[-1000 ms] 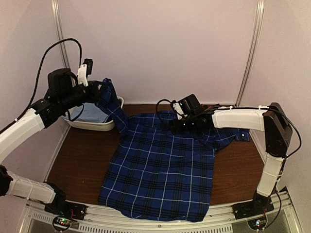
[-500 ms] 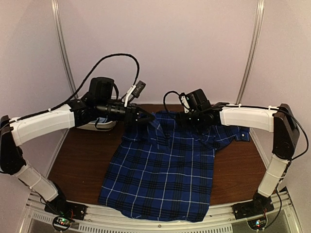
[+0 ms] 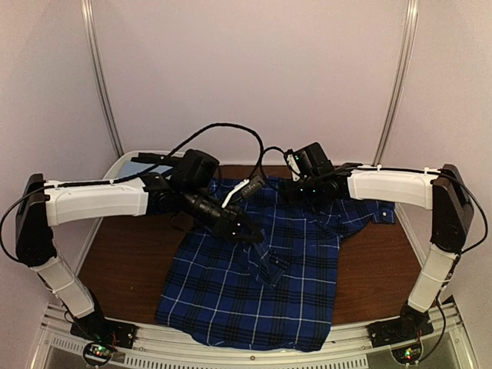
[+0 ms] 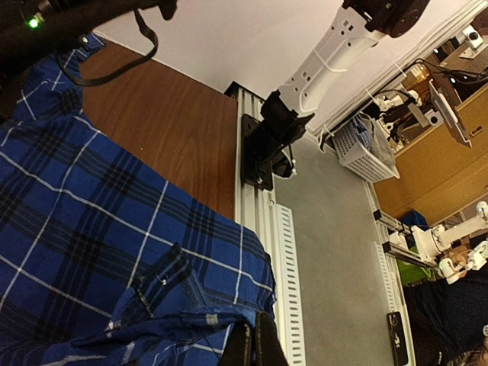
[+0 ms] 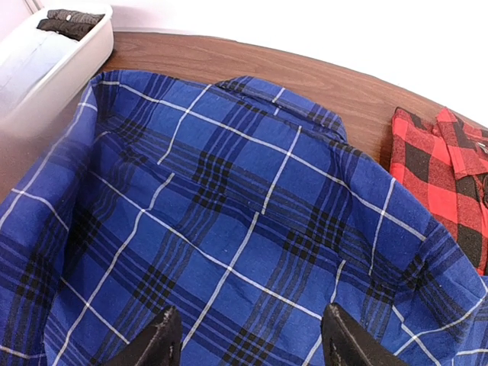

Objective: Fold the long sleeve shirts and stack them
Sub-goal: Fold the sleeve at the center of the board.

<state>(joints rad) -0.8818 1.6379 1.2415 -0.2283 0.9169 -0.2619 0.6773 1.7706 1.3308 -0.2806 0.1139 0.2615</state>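
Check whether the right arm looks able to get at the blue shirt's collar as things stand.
Probably yes: the right gripper hangs open over the blue shirt, its collar bare just ahead; the left gripper, shut on a sleeve, is clear of that path.

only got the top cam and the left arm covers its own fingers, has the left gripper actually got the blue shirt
observer: yes. In the left wrist view the left gripper is shut on a bunched edge of the blue plaid shirt.
operator: and the right one
observer: the right gripper is open above the shirt's back, with nothing between its fingers.
operator: cant find the red shirt
observer: the red-and-black shirt lies on the table just past the blue shirt's shoulder, at the right edge of the right wrist view.
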